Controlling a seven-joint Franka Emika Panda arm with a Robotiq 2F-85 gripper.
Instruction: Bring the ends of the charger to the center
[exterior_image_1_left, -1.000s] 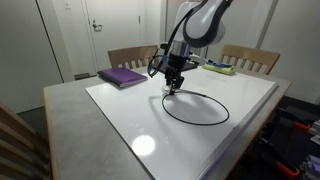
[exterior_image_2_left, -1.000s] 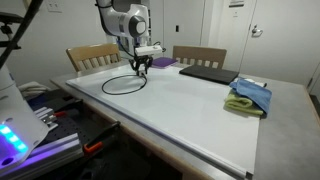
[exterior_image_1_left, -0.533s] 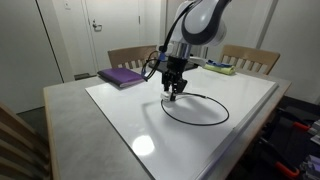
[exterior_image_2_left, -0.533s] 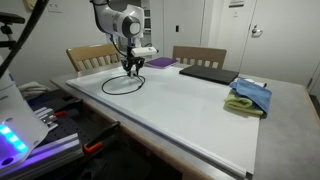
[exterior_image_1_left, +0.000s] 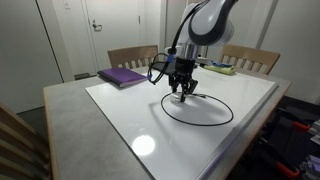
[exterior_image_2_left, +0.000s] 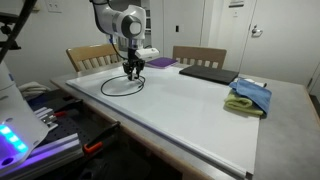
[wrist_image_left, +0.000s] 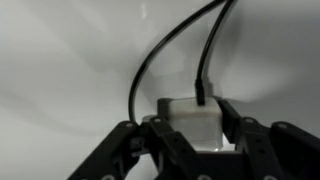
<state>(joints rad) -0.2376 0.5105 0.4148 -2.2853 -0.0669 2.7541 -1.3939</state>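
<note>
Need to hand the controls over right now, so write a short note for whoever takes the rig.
Gripper: shut on the charger's white end block, low over the white board.
Cable: lies in a loop on the board, toward one end rather than the middle.
Done: one end grasped.
Left: let go of it here; the other end is not made out, so fetch it next.

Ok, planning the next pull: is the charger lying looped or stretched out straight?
Looped: in both exterior views the charger curves round in an oval on the white board.
</note>
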